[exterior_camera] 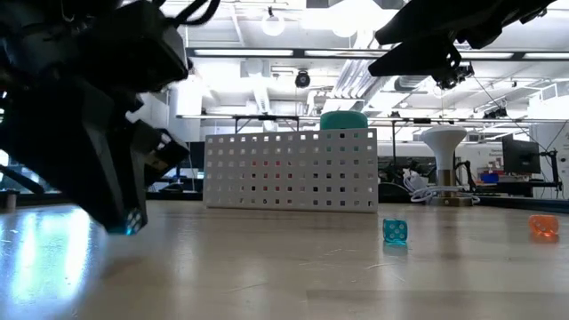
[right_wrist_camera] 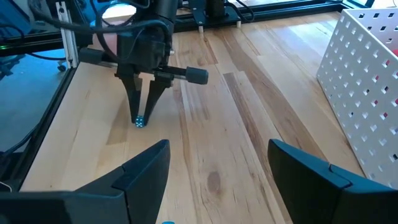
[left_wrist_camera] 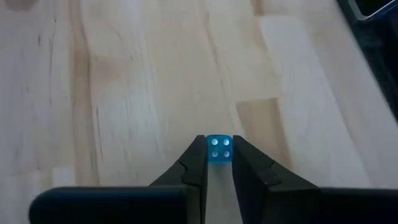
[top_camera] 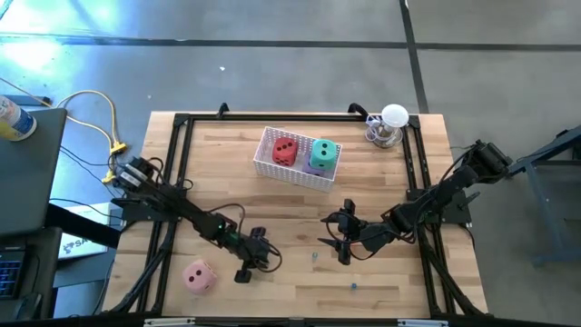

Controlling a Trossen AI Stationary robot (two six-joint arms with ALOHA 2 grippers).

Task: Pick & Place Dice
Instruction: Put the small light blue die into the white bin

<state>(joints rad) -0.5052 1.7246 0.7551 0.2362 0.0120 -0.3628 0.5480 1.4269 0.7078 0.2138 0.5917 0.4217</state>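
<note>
Soft dice lying in and beside the basket, a tiny blue die being pinched

A red soft cube die [top_camera: 284, 151] and a green soft cube die [top_camera: 323, 153], both dark-pipped, are sitting side by side in the white perforated basket [top_camera: 272, 166], with a purple soft die [top_camera: 312, 169] peeking out under the green one. A pink soft cube die [top_camera: 198, 276] is resting alone on the wooden table [top_camera: 390, 182] near its front left corner. A small translucent blue die [left_wrist_camera: 218, 149], four white pips showing, is sitting clamped between the fingertips of the left gripper [left_wrist_camera: 217, 144]. A second small blue die [exterior_camera: 395, 231] and a small orange die [exterior_camera: 543, 227] are lying loose on the table.

left end effector [left_wrist_camera: 217, 163] low at the table, fingers pinched nearly together, right end effector [right_wrist_camera: 217, 165] hovering, fingers spread
</note>
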